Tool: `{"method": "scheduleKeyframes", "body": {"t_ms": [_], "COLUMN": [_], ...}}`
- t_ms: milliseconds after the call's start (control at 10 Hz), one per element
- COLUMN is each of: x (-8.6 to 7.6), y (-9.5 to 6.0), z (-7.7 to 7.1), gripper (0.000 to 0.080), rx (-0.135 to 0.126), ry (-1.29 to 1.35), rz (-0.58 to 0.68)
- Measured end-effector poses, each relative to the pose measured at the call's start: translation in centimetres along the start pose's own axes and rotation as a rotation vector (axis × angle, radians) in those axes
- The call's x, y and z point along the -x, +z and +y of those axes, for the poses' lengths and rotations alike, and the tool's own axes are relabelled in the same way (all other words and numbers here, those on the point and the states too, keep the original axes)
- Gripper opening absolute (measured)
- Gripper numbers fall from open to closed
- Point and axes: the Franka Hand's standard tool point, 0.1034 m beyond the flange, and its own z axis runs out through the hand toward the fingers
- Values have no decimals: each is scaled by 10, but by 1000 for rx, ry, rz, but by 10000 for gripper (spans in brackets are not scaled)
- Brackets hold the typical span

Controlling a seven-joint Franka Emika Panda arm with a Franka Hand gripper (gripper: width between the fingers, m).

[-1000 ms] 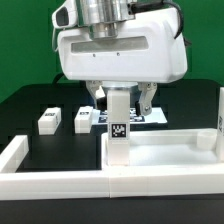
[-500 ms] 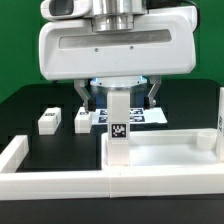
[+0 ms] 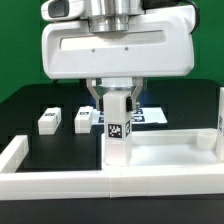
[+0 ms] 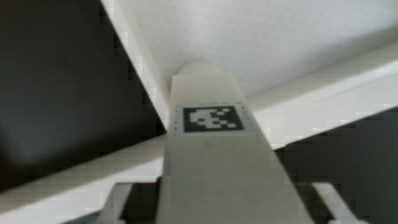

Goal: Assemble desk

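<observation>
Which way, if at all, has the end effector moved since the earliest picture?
Yes. The end effector has closed its fingers inward onto the upright leg, which has stayed put at the tabletop corner.

The black surface (image 3: 30,105) carries a short white leg (image 3: 45,121) and a second leg (image 3: 82,119), lying apart toward the exterior view's left. The white tabletop panel (image 3: 175,150) lies flat toward the right. A low border wall (image 3: 50,182) runs along the near edge, and the marker board (image 3: 150,116) lies behind.
</observation>
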Motion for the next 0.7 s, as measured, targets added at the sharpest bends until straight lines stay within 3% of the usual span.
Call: {"method": "scheduleKeyframes", "body": {"t_ms": [300, 600, 700], "x": [-1, -3, -2], "y": [1, 0, 0], "z": [3, 15, 15], "gripper": [288, 292, 292], "rx": [-5, -103, -102], "ry": [369, 903, 988], "rz": [-5, -46, -58]}}
